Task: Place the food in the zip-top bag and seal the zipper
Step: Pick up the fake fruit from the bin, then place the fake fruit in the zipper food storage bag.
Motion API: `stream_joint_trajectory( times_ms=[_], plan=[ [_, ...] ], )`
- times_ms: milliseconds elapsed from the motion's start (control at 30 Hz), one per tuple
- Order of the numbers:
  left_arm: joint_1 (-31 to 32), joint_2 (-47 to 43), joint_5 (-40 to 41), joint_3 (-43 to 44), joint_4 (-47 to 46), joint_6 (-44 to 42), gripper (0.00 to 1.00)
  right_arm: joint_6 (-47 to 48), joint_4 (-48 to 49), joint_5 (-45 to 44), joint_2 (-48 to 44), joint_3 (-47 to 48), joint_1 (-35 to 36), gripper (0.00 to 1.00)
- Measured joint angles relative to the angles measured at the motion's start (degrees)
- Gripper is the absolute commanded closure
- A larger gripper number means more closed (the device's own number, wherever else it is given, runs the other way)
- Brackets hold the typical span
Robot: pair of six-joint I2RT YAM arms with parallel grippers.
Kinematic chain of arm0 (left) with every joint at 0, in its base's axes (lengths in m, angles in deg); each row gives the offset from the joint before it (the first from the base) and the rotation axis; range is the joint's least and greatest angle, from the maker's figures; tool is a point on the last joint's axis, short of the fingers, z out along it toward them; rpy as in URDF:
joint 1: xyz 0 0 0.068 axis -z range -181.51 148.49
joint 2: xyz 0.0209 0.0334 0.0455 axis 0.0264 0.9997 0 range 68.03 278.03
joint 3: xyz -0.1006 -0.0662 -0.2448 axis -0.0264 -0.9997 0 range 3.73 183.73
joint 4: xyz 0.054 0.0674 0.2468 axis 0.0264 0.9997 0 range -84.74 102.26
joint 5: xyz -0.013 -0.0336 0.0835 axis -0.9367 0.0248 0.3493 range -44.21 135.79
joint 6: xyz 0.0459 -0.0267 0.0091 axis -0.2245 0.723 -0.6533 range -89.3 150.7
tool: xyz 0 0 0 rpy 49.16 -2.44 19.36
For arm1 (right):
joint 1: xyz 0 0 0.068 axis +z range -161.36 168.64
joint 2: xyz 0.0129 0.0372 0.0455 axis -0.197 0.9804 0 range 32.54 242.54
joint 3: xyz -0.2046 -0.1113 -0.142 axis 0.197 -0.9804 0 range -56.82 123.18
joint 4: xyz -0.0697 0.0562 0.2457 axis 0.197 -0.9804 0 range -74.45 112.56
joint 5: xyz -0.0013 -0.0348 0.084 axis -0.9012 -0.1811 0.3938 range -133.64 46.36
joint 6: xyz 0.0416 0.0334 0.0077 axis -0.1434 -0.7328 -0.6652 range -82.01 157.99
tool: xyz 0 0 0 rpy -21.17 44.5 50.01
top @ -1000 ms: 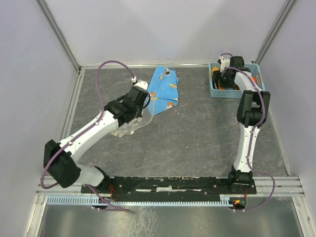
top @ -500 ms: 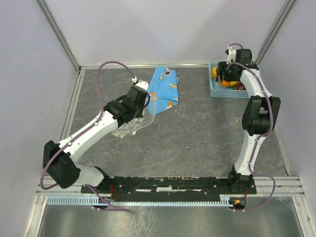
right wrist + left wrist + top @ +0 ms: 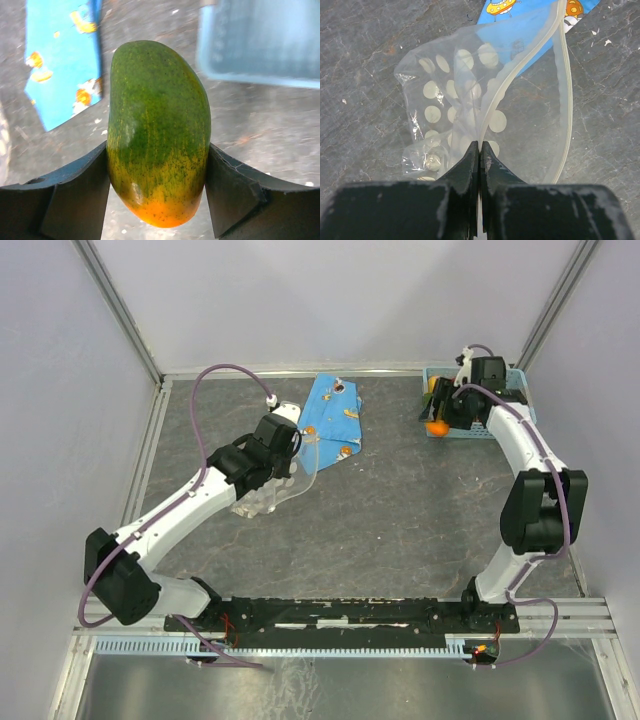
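My left gripper point(image 3: 479, 146) is shut on the near lip of the clear polka-dot zip-top bag point(image 3: 470, 100), holding its mouth open; the whitish zipper point(image 3: 566, 100) curves along the far lip. In the top view the bag point(image 3: 268, 498) hangs under my left gripper point(image 3: 283, 462) at the table's left-middle. My right gripper point(image 3: 157, 155) is shut on a green-and-orange toy fruit point(image 3: 157, 130), held above the table. In the top view this fruit point(image 3: 437, 424) hangs over the basket's front-left corner, at my right gripper point(image 3: 440, 418).
A light-blue mesh basket point(image 3: 515, 375) stands at the back right, mostly hidden by my right arm; it also shows in the right wrist view point(image 3: 260, 42). A flat blue wrapper with orange prints point(image 3: 332, 420) lies just beyond the bag.
My right gripper has lifted out of the basket with the green-and-orange fruit and moved to the basket's front-left corner. My left gripper still holds the bag, barely moved.
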Motion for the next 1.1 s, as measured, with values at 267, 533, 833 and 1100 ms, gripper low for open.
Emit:
stream_joint_trajectory(
  times_ms=[267,533,833,1100],
  plan=[
    [0.0,-0.68,-0.63,-0.66,-1.2,-0.02,0.97,-6.23,-0.46,4.2,-8.9,-7.1,9.22,0.63],
    [0.0,-0.76,-0.9,-0.9,-1.99,-0.02,0.97,-11.39,-1.27,8.92,-14.4,-9.77,17.53,0.63],
    [0.0,-1.31,-0.9,-1.07,-2.36,-0.02,0.97,-16.96,1.05,14.82,-16.02,-13.81,26.51,0.63],
    [0.0,-1.33,-0.92,-1.25,-2.4,-0.02,0.97,-22.62,6.12,20.17,-15.52,-14.67,33.51,0.63]
  ],
)
